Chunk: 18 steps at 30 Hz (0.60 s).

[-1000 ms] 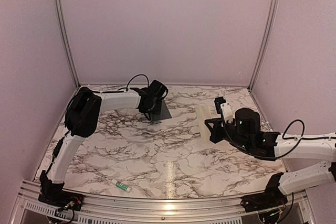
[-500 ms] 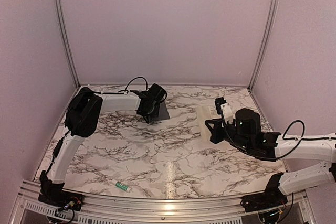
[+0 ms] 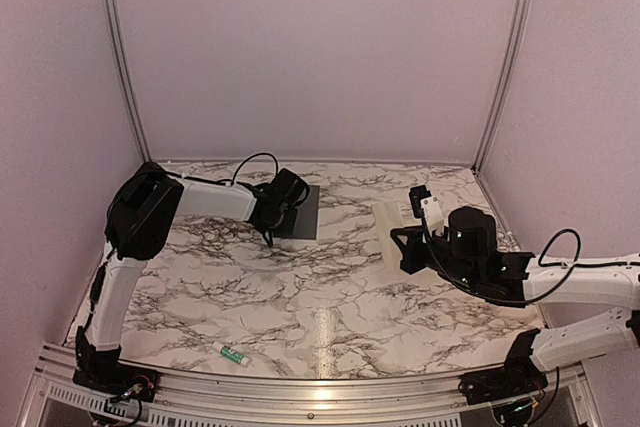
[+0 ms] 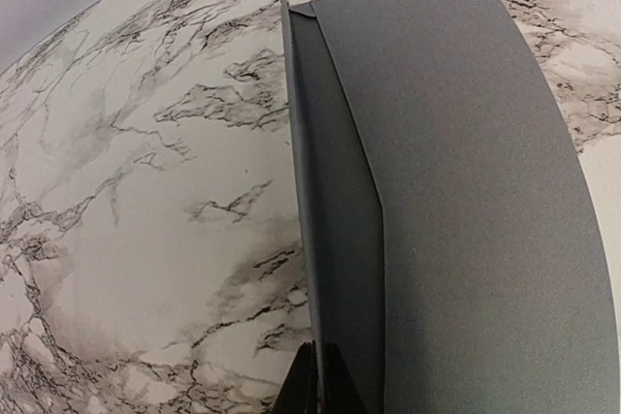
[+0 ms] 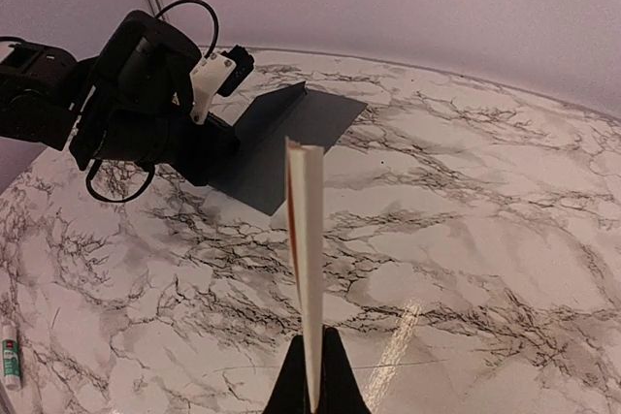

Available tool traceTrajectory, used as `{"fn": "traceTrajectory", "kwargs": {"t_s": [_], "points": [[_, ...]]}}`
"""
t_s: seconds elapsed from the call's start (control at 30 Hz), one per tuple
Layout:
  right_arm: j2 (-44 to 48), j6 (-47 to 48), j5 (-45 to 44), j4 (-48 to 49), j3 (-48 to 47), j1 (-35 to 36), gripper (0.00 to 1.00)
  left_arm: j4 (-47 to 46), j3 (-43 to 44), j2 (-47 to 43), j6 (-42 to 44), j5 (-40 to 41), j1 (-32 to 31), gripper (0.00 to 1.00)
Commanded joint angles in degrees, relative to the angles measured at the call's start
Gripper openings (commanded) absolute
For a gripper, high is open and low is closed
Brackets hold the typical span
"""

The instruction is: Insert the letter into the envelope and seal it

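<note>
The dark grey envelope (image 3: 300, 211) lies at the back of the marble table, left of centre. My left gripper (image 3: 274, 227) is shut on its left edge, which is raised off the table. The left wrist view shows that gripper (image 4: 318, 385) pinching this thin edge, with the rest of the envelope (image 4: 466, 191) spreading away to the right. On the right, my right gripper (image 3: 400, 247) holds the cream letter (image 3: 385, 215) above the table. The letter (image 5: 306, 259) stands edge-on and upright in the shut right gripper (image 5: 315, 390), facing the envelope (image 5: 281, 133).
A small white-and-green tube (image 3: 232, 354) lies near the table's front edge on the left, and it shows as the tube (image 5: 10, 351) in the right wrist view. Pale walls and metal corner posts close in the table (image 3: 330, 287) on three sides.
My left gripper has closed on the envelope's edge and drawn back to the left, uncovering more of the envelope. The right arm and the letter have not moved.
</note>
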State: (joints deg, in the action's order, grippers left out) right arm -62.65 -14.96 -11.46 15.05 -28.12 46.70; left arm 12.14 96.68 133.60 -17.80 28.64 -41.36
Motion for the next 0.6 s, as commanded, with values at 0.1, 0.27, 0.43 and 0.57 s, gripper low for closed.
{"fn": "traceTrajectory", "kwargs": {"t_s": [0.1, 0.27, 0.43, 0.57], "points": [[0.7, 0.2, 0.4, 1.1, -0.6, -0.4, 0.0, -14.1, -14.0, -10.1, 6.7, -3.2, -2.7, 0.0], [1.3, 0.1, 1.6, 1.2, -0.7, -0.4, 0.0, -19.5, -23.1, -16.6, 11.3, -13.9, -5.3, 0.0], [2.7, -0.9, 6.4, 3.6, 0.8, -0.4, 0.0, -20.5, -29.7, -22.1, 14.8, -24.9, -9.0, 0.0], [4.2, -0.9, 10.7, 7.0, 3.1, -0.4, 0.0, -19.4, -32.9, -24.3, 15.4, -28.3, -10.3, 0.0]]}}
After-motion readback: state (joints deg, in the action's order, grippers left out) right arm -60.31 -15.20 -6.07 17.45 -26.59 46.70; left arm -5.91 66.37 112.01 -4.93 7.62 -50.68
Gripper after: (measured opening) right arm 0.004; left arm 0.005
